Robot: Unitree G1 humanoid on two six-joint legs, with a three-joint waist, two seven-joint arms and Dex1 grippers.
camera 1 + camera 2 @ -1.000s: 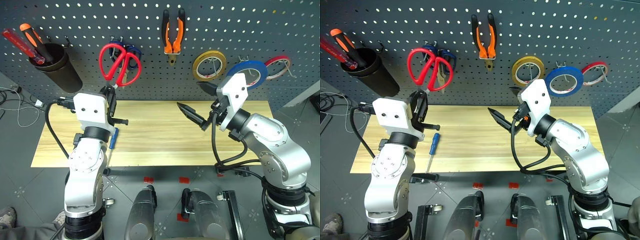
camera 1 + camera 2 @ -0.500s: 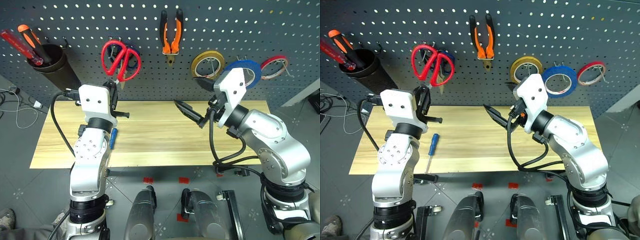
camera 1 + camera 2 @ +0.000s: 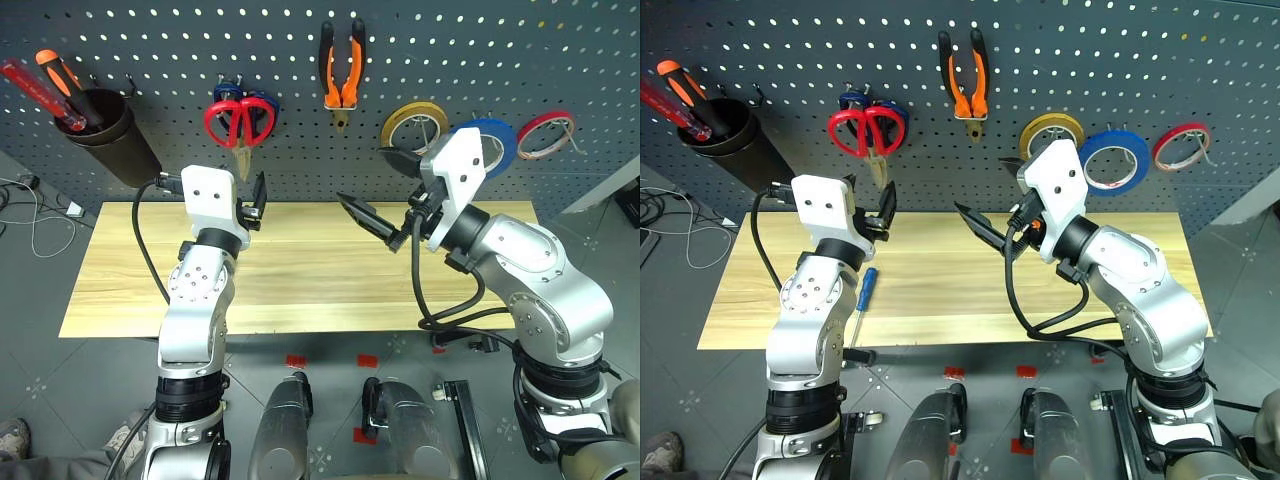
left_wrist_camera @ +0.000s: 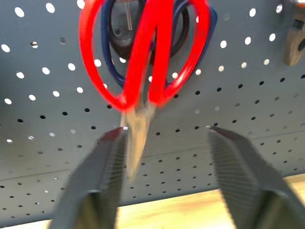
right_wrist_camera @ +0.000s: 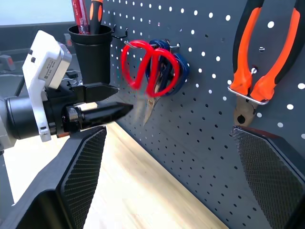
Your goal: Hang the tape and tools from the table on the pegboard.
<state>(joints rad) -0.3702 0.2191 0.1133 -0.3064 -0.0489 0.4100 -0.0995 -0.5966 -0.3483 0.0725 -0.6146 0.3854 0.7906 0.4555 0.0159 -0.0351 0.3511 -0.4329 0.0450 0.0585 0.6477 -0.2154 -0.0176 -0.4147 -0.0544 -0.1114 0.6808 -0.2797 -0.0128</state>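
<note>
On the left, the black cup point(image 3: 108, 130) holds red and orange screwdrivers, and the left gripper point(image 3: 883, 208), jaws parted and empty, sits just below the red scissors point(image 3: 240, 121) now hanging on the pegboard point(image 3: 170, 45). The blue screwdriver point(image 3: 864, 296) lies on the table point(image 3: 940, 285), so the next move likely calls for picking it up. The pliers point(image 3: 343, 70) hang midway. The right gripper point(image 3: 385, 195) is wide open, empty, and the blue tape point(image 3: 1116, 162) hangs beyond. Grey floor surrounds the workbench.

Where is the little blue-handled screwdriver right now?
The blue-handled screwdriver lies on the table, toward its left side near the front edge, beside the left arm.
</note>
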